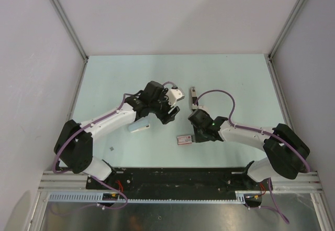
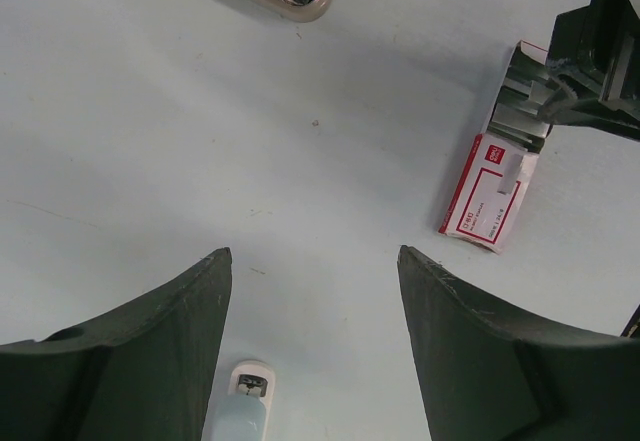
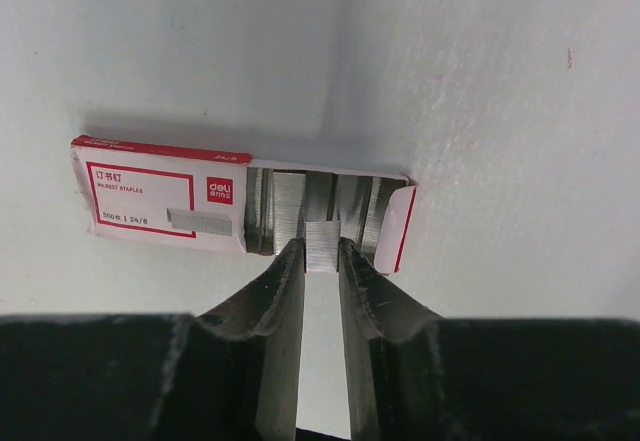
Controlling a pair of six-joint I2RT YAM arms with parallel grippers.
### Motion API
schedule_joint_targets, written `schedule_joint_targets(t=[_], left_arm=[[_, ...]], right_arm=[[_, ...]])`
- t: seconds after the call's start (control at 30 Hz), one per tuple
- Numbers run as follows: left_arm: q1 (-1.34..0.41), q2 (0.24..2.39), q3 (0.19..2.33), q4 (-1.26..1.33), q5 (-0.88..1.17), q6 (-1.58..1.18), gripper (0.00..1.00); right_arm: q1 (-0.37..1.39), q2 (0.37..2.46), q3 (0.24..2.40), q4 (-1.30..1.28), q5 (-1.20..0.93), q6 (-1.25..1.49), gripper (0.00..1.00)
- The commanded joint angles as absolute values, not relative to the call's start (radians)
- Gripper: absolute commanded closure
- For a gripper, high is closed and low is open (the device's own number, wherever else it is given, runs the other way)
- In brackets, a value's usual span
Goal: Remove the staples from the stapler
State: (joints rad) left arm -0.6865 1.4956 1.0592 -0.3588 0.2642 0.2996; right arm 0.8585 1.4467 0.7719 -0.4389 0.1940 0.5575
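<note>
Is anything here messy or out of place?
Only the staple box: it lies open, flap out, staple rows bared, with the jaws of the right gripper shut on a short staple strip at its mouth.

Pale mint table top [image 1: 157,74], matte, lightly scuffed. Plain white walls on three sides: back wall [image 1: 172,11], left wall [image 1: 26,58], right wall [image 1: 314,84]. Aluminium posts [image 1: 62,16] run up both back corners. Black plate [image 1: 178,177] along the near edge, slotted cable duct [image 1: 73,196] below it (grey-white). Light is even, shadows soft.
</note>
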Motion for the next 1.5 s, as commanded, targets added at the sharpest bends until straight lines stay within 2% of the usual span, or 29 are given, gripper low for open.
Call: schedule_joint_targets(t=[0.0,0.23,0.4,0.63,0.8,1.03,1.23,1.47], left_arm=[[-0.695,1.459,1.059,-0.351,0.27,0.358,0.28],[-0.698,1.459,1.06,-0.351,0.267,0.358,0.28],[-0.702,1.459,1.059,-0.352,0.264,0.361,0.27],[-0.718,1.481,1.047,-0.352,0.265,0.401,0.27],[-0.735,1.523,1.028,-0.352,0.273,0.46,0.28],[-0.797,1.622,1.006,-0.344,0.215,0.564,0.26],[-0.819,1.686,1.03,-0.337,0.18,0.573,0.27],[-0.842,1.719,1.039,-0.327,0.152,0.573,0.27]], right_arm=[[0.865,1.447,0.769,-0.427,0.2,0.566,0.75],[0.863,1.442,0.769,-0.422,0.196,0.565,0.68],[0.862,1.422,0.771,-0.418,0.186,0.565,0.67],[0.817,1.291,0.825,-0.453,0.133,0.542,0.68],[0.631,1.205,0.837,-0.486,0.01,0.509,0.7],[0.415,1.23,0.732,-0.44,-0.234,0.486,0.71],[0.333,1.273,0.633,-0.34,-0.42,0.501,0.71],[0.306,1.345,0.562,-0.243,-0.513,0.523,0.73]])
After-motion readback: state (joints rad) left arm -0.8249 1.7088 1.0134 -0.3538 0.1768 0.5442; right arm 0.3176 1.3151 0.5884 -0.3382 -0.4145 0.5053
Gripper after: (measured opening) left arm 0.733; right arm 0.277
